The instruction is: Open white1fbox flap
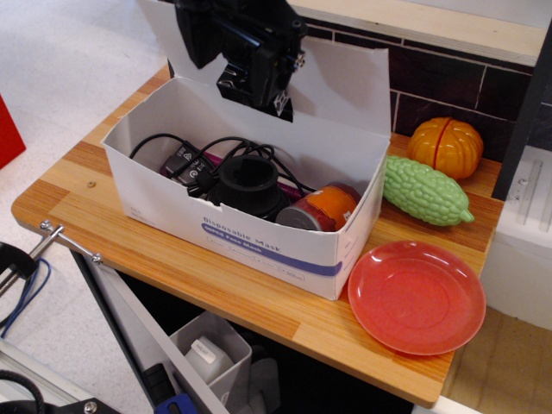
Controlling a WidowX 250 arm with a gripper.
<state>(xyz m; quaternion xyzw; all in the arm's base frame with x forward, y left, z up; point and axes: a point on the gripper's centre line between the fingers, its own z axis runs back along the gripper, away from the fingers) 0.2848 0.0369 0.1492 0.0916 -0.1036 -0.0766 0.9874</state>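
Note:
The white1fbox point(172, 205) stands on the wooden table, its blue band and blue text on the near long side. Its top is open. Inside lie black cables point(185, 159), a black round object point(247, 183) and an orange can point(324, 207). The flap point(345, 79) stands upright along the box's back edge, in front of the dark tiled wall. My black gripper point(257, 84) hangs at the top of the view, just in front of the flap's upper middle and above the box's back wall. Its jaws are open.
A red plate point(417, 296) lies at the box's right front corner. A green gourd point(424, 190) and an orange pumpkin point(446, 147) lie right of the box. The dark tiled wall point(457, 86) is close behind. An open drawer point(207, 349) shows below the table's front edge.

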